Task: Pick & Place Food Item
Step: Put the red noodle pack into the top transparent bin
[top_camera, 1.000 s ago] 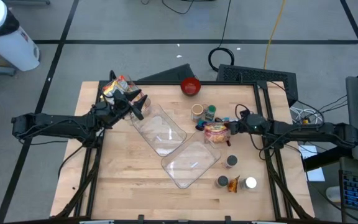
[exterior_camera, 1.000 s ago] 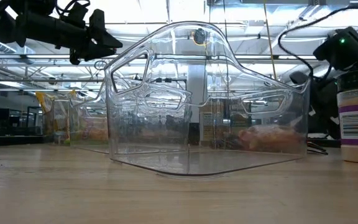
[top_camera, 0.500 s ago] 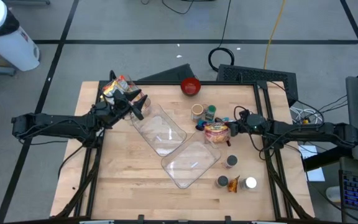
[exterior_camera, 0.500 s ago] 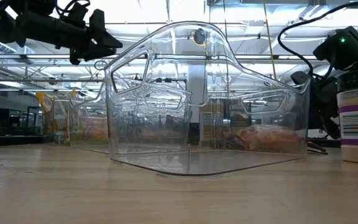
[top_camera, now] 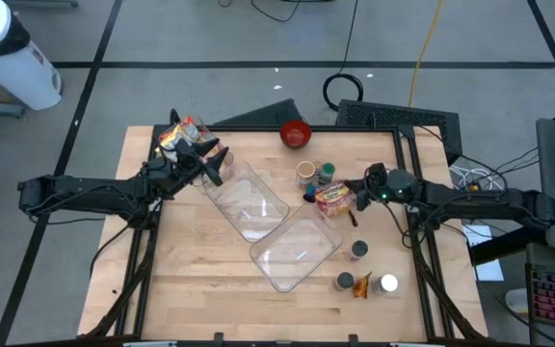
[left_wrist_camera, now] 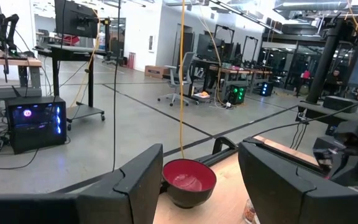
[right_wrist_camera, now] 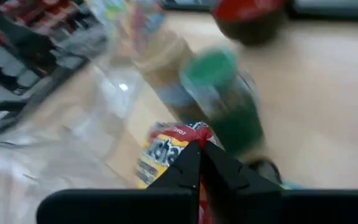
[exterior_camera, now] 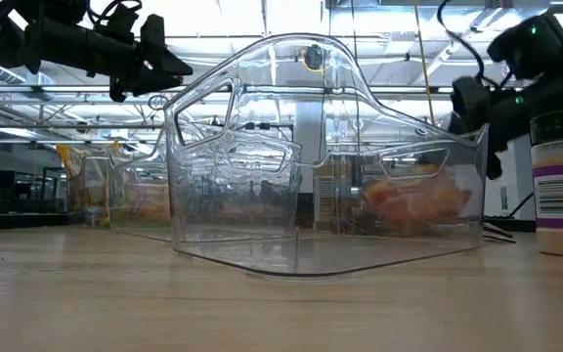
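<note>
A red and yellow snack bag (top_camera: pixel 332 199) is at the table's right middle, next to an open clear plastic container (top_camera: pixel 270 225). My right gripper (top_camera: pixel 356 196) is shut on the bag; through the container wall in the low view the bag (exterior_camera: pixel 413 200) shows a little above the tabletop. My left gripper (top_camera: pixel 216 166) is open and empty, raised over the container's far left end. In the left wrist view the gripper (left_wrist_camera: pixel 201 163) frames a red bowl (left_wrist_camera: pixel 188 182) farther off. My right gripper pinches the bag's red top edge (right_wrist_camera: pixel 186 133), the end toward the table's right, between its two shut fingers (right_wrist_camera: pixel 215 163). The fingers come from the table's right, slanting down. The bag hangs forward of the fingertips, raised from the table.
A red bowl (top_camera: pixel 296 133) stands at the far edge. Two jars (top_camera: pixel 316 173), one green-lidded (right_wrist_camera: pixel 219 78), stand just beyond the held bag. Small jars (top_camera: pixel 358 250) stand at the near right. More snack bags (top_camera: pixel 181 135) lie at the far left corner.
My right gripper has gone up and a little toward the far edge, now shut on the snack bag. The bag has risen from the table with it and moved slightly toward the jars.
</note>
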